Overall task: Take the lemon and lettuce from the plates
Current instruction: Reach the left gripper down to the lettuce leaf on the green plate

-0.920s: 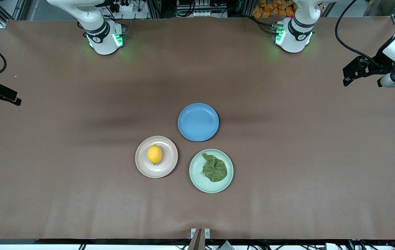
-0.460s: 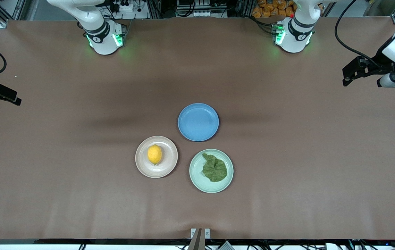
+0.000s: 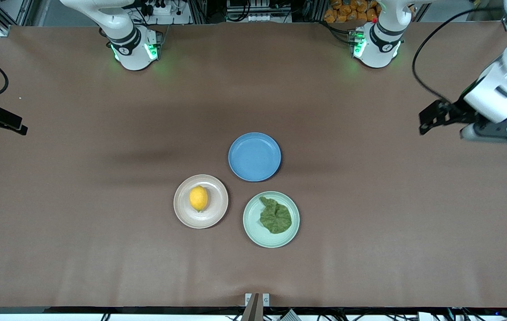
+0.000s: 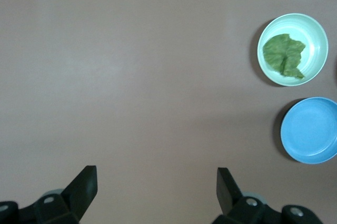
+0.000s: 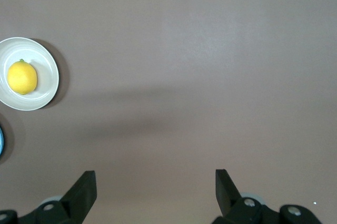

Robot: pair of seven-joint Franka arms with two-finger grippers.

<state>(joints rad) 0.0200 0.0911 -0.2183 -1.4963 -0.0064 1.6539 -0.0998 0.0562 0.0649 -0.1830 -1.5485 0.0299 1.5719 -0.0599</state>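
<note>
White left arm's open gripper (image 4: 157, 187) now lower over table; right gripper (image 5: 155, 188) open

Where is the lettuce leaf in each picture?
Front view: the lettuce lies on the mint green plate, nearer the camera than the blue plate.
Left wrist view: the lettuce is on the same plate, beside the blue plate.
Right wrist view: not in it.
Shared landmark: the blue plate.
</note>
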